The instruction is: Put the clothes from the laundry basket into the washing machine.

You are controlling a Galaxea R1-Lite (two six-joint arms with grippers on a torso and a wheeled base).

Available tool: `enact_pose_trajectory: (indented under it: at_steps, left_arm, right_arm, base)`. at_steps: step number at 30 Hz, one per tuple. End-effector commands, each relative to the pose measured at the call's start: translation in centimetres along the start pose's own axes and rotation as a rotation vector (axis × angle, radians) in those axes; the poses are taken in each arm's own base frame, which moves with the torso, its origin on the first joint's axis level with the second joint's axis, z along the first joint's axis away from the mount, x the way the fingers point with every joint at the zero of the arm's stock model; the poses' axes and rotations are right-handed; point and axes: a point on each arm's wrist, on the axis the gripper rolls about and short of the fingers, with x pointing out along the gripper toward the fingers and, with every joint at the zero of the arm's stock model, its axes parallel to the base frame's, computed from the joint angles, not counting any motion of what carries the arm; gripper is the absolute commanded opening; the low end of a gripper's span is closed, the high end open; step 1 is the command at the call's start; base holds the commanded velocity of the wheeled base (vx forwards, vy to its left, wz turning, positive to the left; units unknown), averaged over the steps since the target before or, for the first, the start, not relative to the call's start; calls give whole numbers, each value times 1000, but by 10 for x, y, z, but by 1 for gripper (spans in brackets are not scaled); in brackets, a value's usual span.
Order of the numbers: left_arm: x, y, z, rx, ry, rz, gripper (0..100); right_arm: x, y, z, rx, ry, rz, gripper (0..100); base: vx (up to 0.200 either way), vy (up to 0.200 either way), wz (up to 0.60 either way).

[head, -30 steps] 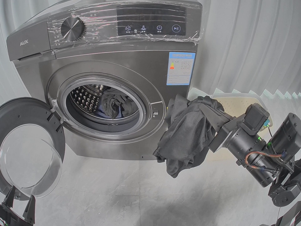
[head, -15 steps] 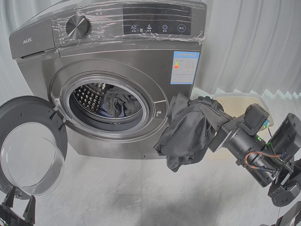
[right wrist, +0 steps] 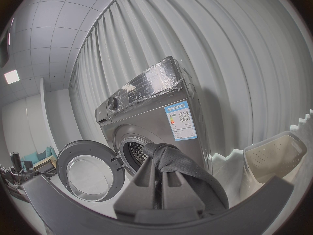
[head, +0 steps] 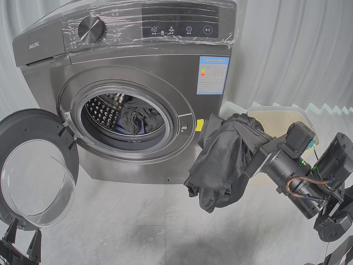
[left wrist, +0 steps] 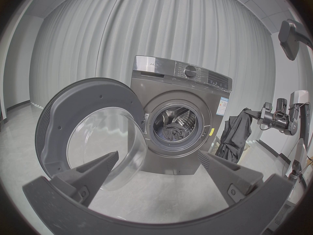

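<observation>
A grey front-loading washing machine (head: pixel 128 56) stands with its round door (head: pixel 35 166) swung open to the left. Dark clothes (head: pixel 139 118) lie inside the drum. My right gripper (right wrist: pixel 158 177) is shut on a black garment (head: pixel 220 162), which hangs in the air to the right of the drum opening, over the floor. The cream laundry basket (head: pixel 283 120) stands behind that arm, right of the machine. My left gripper (left wrist: pixel 156 164) is open and holds nothing, low down at the left, in front of the open door.
Light curtains (head: pixel 294 45) hang behind the machine. The pale floor (head: pixel 121 225) in front of the machine is bare. The open door (left wrist: pixel 91 131) juts out toward my left arm.
The camera has shifted slightly. The hanging black garment has swung a little lower and to the right; the right arm has barely moved.
</observation>
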Motion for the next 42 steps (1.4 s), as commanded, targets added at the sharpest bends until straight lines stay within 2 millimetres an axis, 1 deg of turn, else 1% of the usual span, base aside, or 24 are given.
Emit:
enact_pose_trajectory:
  at_steps: [1,16,42]
  left_arm:
    - [0,1,-5,0,0,0,100]
    - [0,1,-5,-1,0,0,100]
    - [0,1,-5,0,0,0,100]
  right_arm:
    - [1,0,0,0,-2,-3,0]
    - [1,-1,0,-2,-1,-7,0]
    - [1,-2,-3,-4,12,-9,0]
  base:
    - [0,200,0]
    - [0,200,0]
    - [0,0,0]
